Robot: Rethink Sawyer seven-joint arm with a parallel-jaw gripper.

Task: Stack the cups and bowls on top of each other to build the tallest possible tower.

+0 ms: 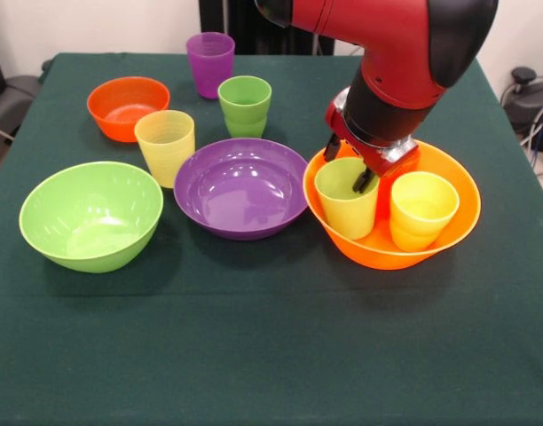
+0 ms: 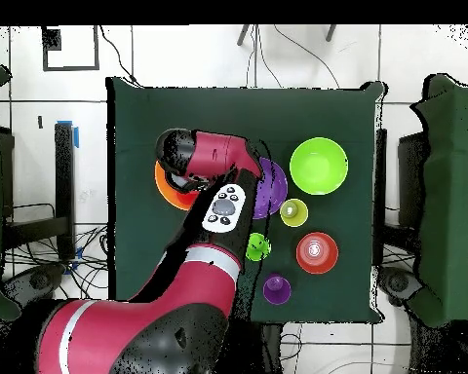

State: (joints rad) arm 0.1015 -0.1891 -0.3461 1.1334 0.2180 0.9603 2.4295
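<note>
Straddling the rim of the lime cup (image 1: pixel 346 197) inside the big bowl (image 1: pixel 449 232), the gripper (image 1: pixel 349 167) is fully open, one finger inside, cup upright directly below.

Big yellow-orange bowl (image 1: pixel 449 232) sits upright holding a lime green cup (image 1: pixel 345 200) and a yellow-orange cup (image 1: pixel 421 209) side by side. Beside it rests the purple bowl (image 1: pixel 241 187), then the lime green bowl (image 1: pixel 90 215). Behind stand the pale yellow cup (image 1: pixel 165 146), orange bowl (image 1: pixel 127 107), green cup (image 1: pixel 245 106) and purple cup (image 1: pixel 209 63).
</note>
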